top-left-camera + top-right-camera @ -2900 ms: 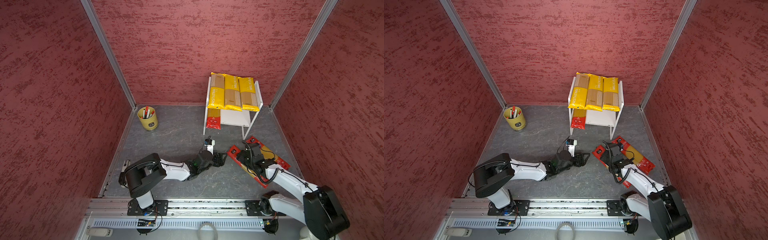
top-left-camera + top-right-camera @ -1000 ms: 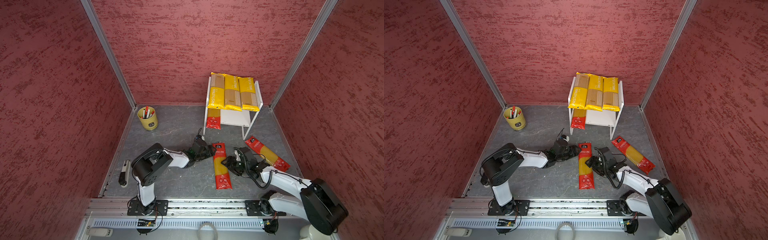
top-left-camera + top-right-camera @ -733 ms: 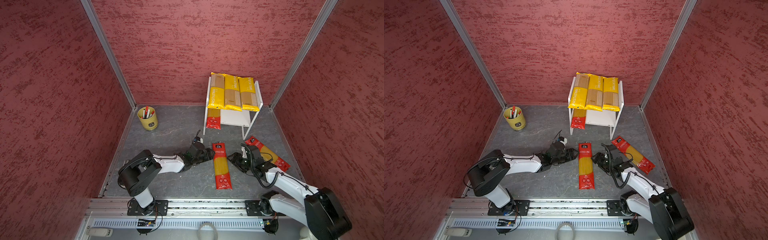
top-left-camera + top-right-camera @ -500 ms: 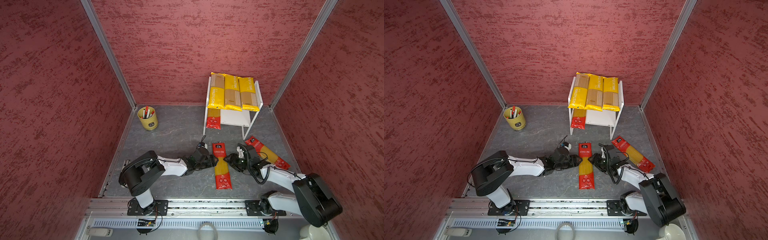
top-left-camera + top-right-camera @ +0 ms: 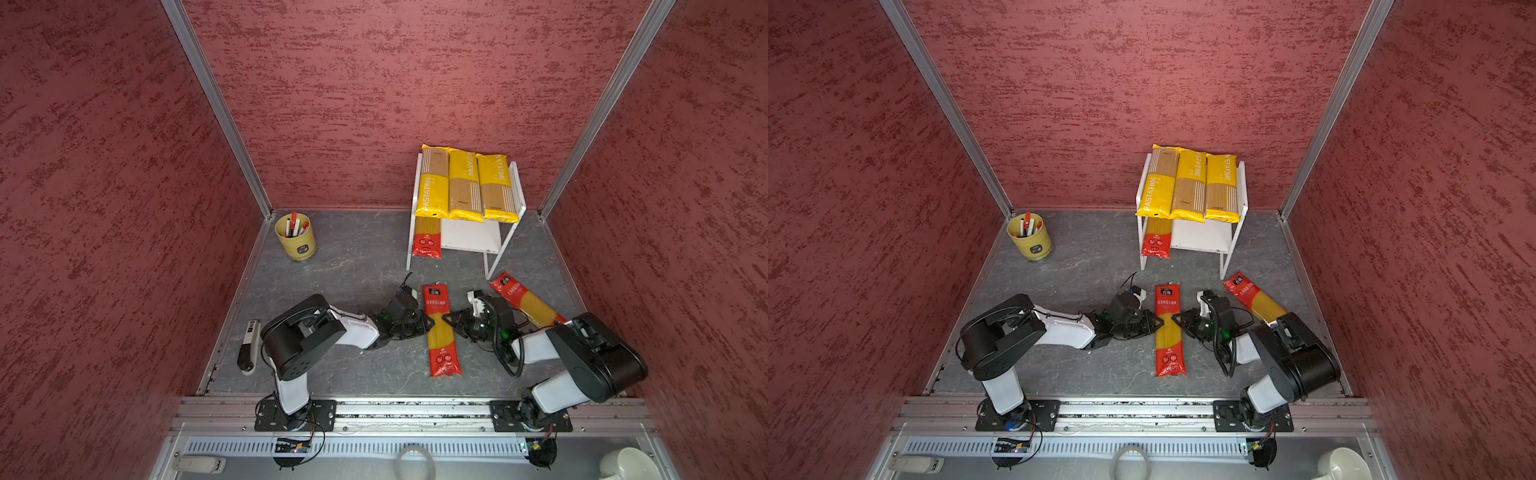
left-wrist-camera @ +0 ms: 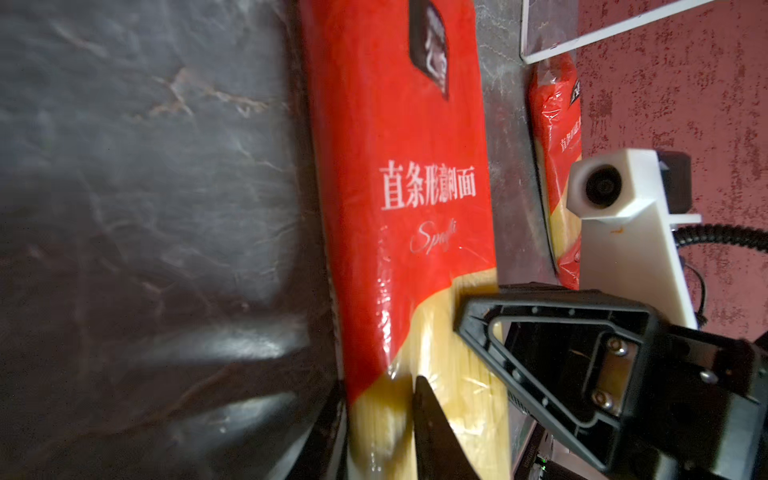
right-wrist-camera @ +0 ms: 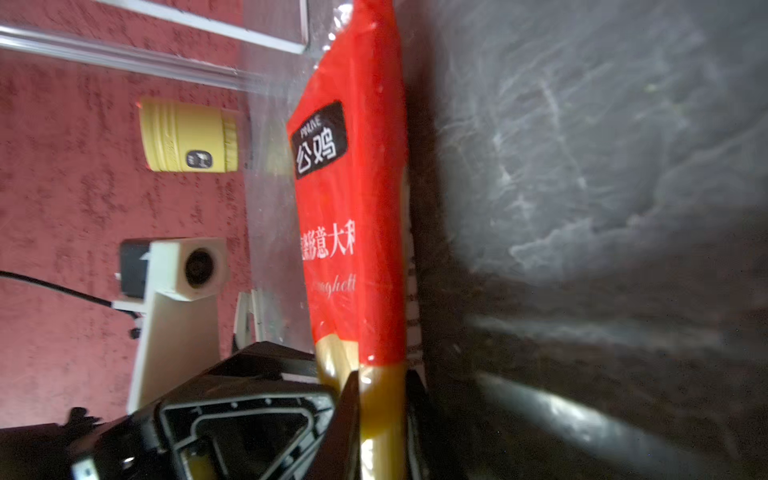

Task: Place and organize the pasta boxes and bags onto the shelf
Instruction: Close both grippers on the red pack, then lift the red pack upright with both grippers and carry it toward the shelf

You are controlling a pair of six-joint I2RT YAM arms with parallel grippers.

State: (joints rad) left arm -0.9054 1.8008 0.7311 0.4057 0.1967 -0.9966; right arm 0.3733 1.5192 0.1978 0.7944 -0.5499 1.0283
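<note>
Left gripper (image 5: 424, 323) pinched onto left long edge of middle red pack (image 5: 441, 332), at see-through spaghetti section. Pack lies on surface (image 5: 353, 270), in front of shelf (image 5: 471, 239). Right gripper (image 5: 448, 321) clamped on opposite edge, same section. Pack likely light, stiff lengthwise, strands brittle if bent. Film looks slick, so thin edge may slip. Two-sided mid-length hold suits it. Second red pack (image 5: 524, 301) lies further right, untouched.

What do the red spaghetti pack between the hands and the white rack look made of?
The long red spaghetti pack looks like thin glossy plastic film: glare, wrinkles, a see-through middle showing pasta. The small white two-tier shelf has matte boards on legs, probably painted or laminated; wood or metal is unclear.
</note>
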